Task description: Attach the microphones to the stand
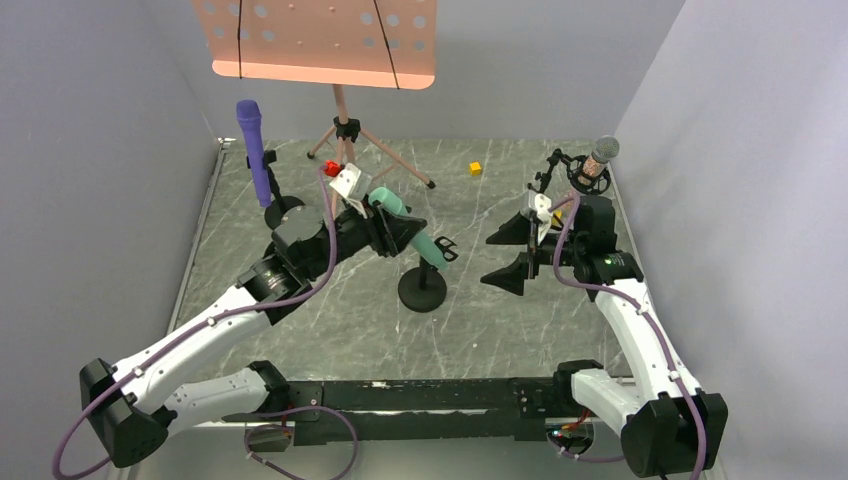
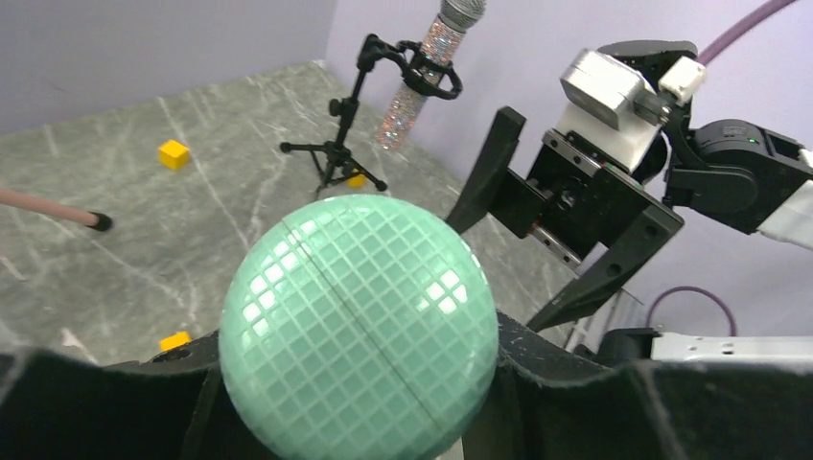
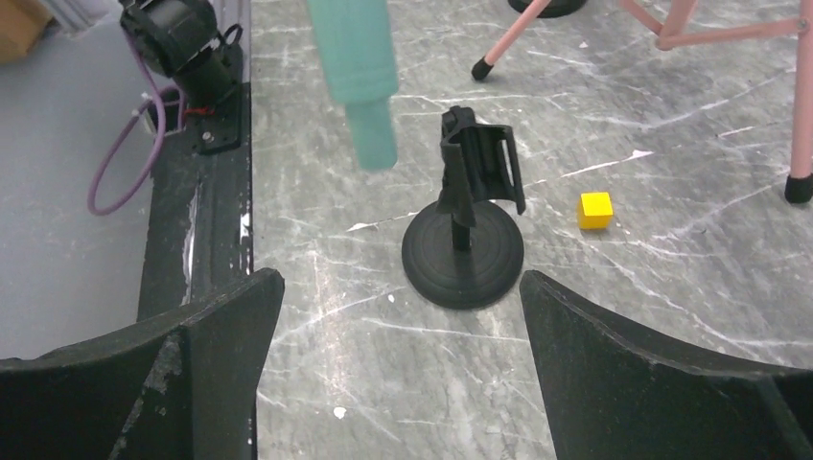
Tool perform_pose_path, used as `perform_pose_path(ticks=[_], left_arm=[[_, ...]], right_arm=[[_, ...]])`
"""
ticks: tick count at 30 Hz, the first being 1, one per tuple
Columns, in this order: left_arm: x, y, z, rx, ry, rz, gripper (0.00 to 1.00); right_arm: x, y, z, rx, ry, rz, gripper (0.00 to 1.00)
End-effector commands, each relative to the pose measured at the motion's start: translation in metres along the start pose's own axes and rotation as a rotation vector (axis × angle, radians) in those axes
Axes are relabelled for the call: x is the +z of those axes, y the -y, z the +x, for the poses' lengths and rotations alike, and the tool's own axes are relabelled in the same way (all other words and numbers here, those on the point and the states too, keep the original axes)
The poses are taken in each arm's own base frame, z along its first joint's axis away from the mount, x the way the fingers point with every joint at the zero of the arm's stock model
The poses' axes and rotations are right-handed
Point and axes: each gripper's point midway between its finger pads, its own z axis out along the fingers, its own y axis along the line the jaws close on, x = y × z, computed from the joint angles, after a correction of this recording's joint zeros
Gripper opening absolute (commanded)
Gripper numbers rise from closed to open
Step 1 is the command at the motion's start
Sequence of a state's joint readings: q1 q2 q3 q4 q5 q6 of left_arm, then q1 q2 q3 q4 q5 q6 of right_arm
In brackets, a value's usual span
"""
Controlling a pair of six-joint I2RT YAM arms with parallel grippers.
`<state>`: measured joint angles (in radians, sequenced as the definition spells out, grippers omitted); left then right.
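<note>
My left gripper point(image 1: 404, 231) is shut on the teal-green microphone point(image 1: 420, 238), whose mesh head fills the left wrist view point(image 2: 360, 326). It hangs tilted, with its tail end point(image 3: 369, 134) just above and left of the clip point(image 3: 482, 161) of the black round-base stand point(image 1: 422, 288). The purple microphone point(image 1: 252, 150) sits on a stand at the back left. The glittery microphone point(image 1: 598, 160) is clipped on a small tripod at the back right, also in the left wrist view point(image 2: 422, 81). My right gripper point(image 1: 512, 252) is open and empty, right of the round-base stand point(image 3: 463, 254).
A pink music stand point(image 1: 315, 40) with tripod legs stands at the back centre. A small yellow cube point(image 1: 475, 168) lies on the marble table. Another yellow cube point(image 3: 594, 209) lies beside the round base. Grey walls close in left and right.
</note>
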<state>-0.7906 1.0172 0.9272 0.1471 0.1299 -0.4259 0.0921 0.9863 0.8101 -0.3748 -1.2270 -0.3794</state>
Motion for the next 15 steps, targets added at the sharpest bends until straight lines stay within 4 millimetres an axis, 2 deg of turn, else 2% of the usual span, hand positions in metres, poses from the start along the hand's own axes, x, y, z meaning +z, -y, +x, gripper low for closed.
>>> perform_pose_path(ticks=[1, 3, 7, 9, 11, 13, 14, 15], left_arm=[[-0.016, -0.001, -0.042, 0.122, 0.097, -0.043, 0.0], [-0.019, -0.002, -0.049, 0.14, 0.113, -0.048, 0.0], [-0.023, -0.005, -0.058, 0.172, 0.125, -0.06, 0.0], [-0.024, -0.007, -0.061, 0.179, 0.129, -0.065, 0.0], [-0.025, -0.007, -0.064, 0.181, 0.139, -0.066, 0.0], [-0.027, -0.007, -0.067, 0.179, 0.151, -0.066, 0.0], [-0.028, -0.008, -0.068, 0.178, 0.156, -0.066, 0.0], [-0.028, -0.007, -0.068, 0.177, 0.159, -0.062, 0.0]], right_arm=[[0.0, -0.012, 0.001, -0.209, 0.028, -0.102, 1.0], [0.002, -0.009, 0.011, -0.269, 0.02, -0.117, 0.99], [0.012, 0.003, 0.014, -0.379, -0.031, -0.137, 0.83], [0.019, 0.018, 0.002, -0.372, -0.041, -0.126, 0.72], [0.025, 0.033, -0.009, -0.339, -0.031, -0.123, 0.48], [0.032, 0.042, -0.017, -0.3, -0.021, -0.151, 0.13], [0.037, 0.044, -0.019, -0.279, -0.02, -0.169, 0.0], [0.041, 0.045, -0.019, -0.262, -0.025, -0.185, 0.0]])
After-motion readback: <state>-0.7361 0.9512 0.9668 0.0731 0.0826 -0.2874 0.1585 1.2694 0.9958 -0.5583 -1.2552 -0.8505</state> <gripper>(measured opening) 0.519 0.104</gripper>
